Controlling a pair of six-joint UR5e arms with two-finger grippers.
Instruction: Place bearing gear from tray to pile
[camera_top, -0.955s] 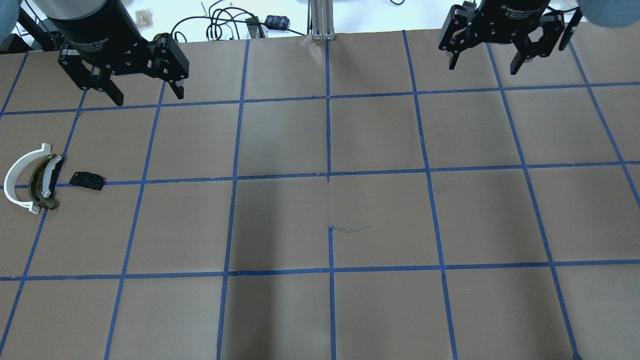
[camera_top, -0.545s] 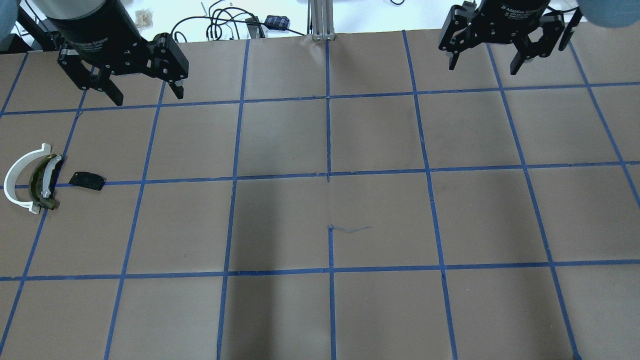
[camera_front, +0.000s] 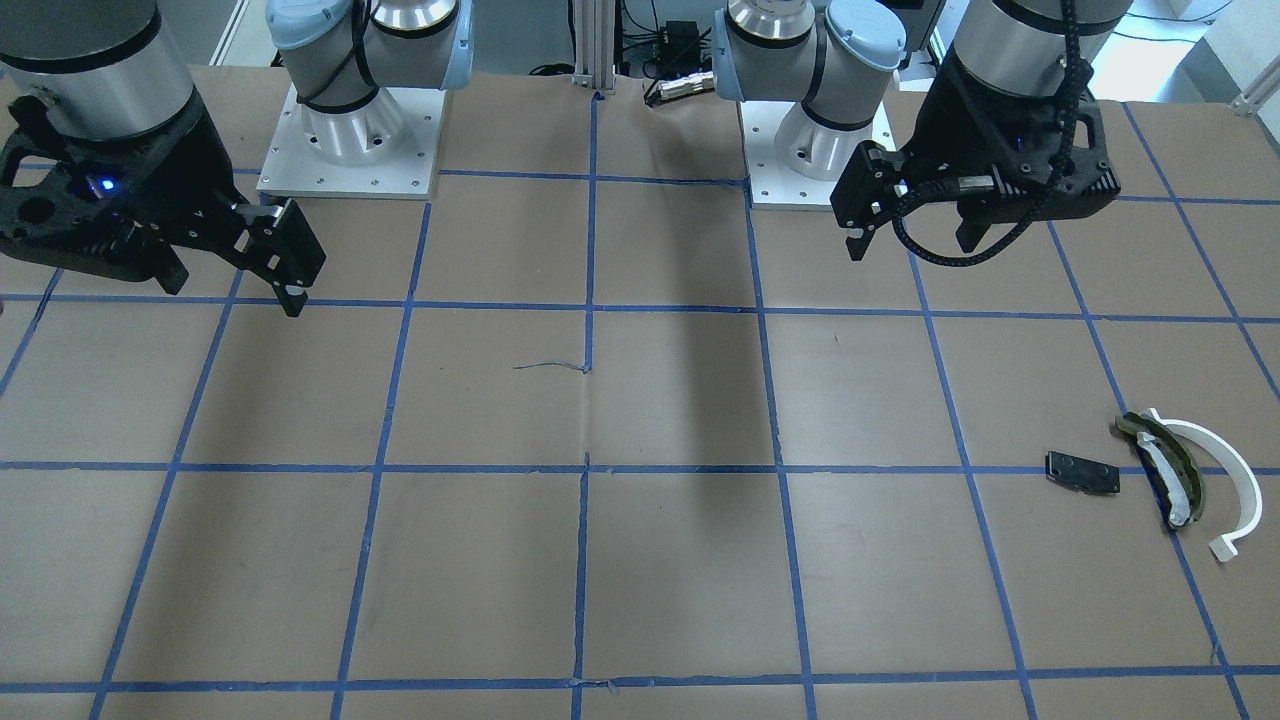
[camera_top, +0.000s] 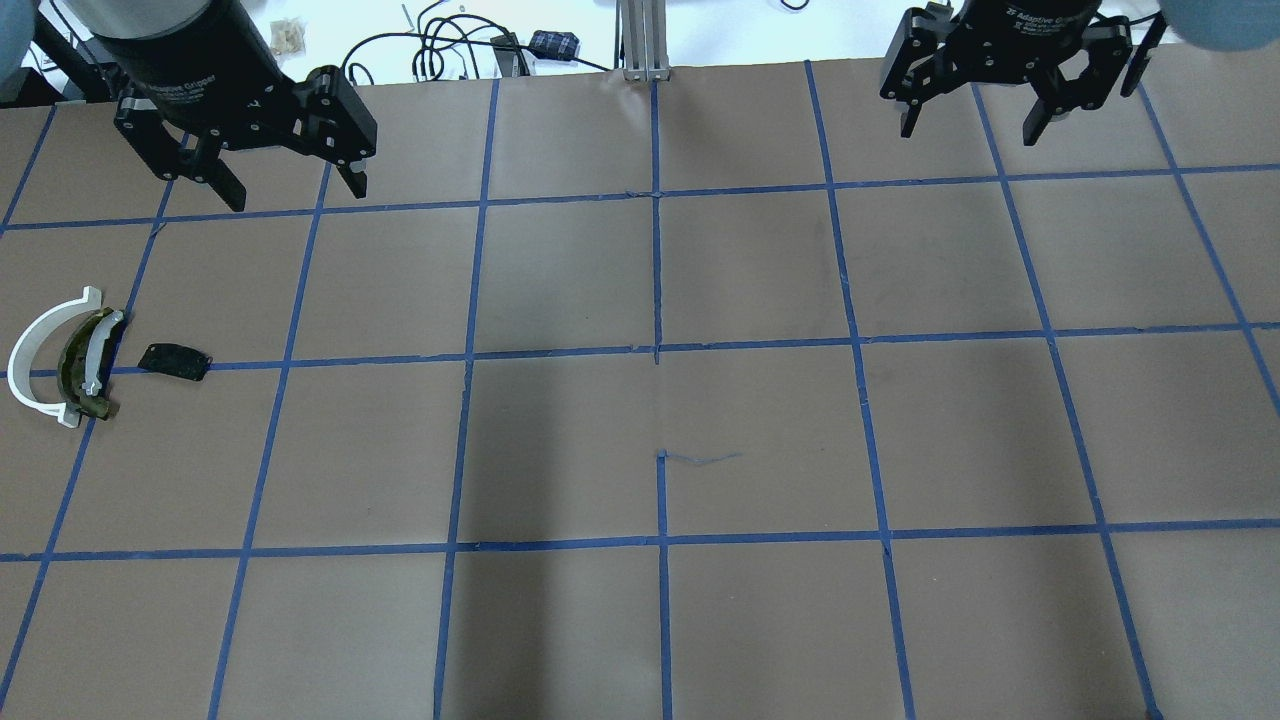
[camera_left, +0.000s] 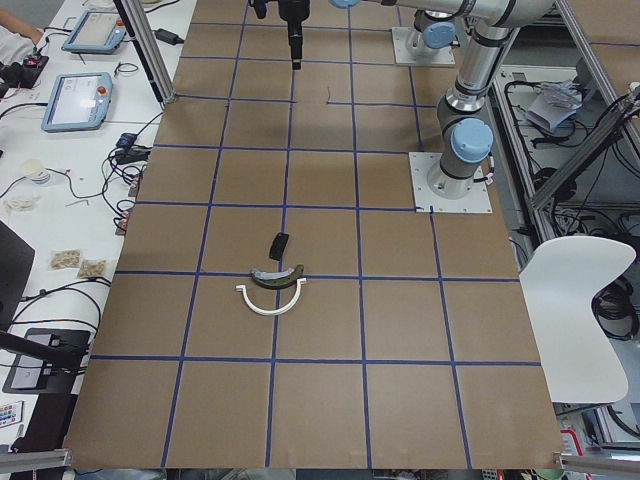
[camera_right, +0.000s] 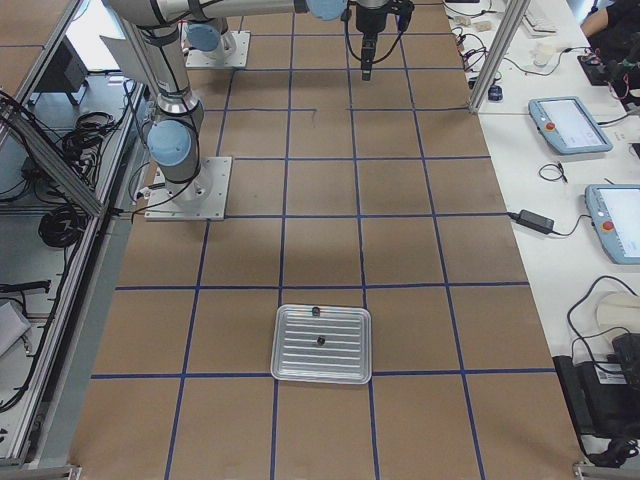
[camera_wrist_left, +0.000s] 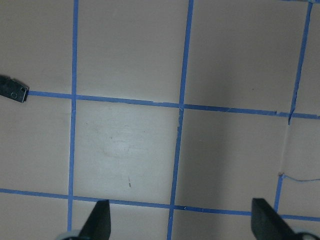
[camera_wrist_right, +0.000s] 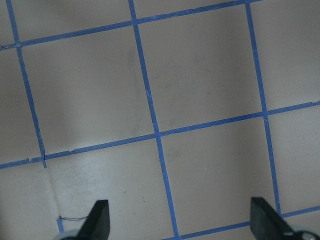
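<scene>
The pile lies at the table's left in the overhead view: a white curved arc (camera_top: 35, 350), an olive-green and white curved piece (camera_top: 85, 365) and a small black plate (camera_top: 174, 360). It also shows in the front view (camera_front: 1165, 465). The silver tray (camera_right: 300, 365) shows only in the exterior right view, with two small dark parts (camera_right: 320, 341) on it; I cannot tell which is the bearing gear. My left gripper (camera_top: 297, 195) is open and empty, high above the table behind the pile. My right gripper (camera_top: 967, 132) is open and empty at the back right.
Brown paper with a blue tape grid (camera_top: 657, 350) covers the table. Cables and small devices (camera_top: 480, 45) lie past the far edge. The black plate's end shows at the left wrist view's edge (camera_wrist_left: 11, 89). The arm bases (camera_front: 345, 130) stand at the robot's side.
My right gripper has barely moved. The left gripper and the pile have not moved.
</scene>
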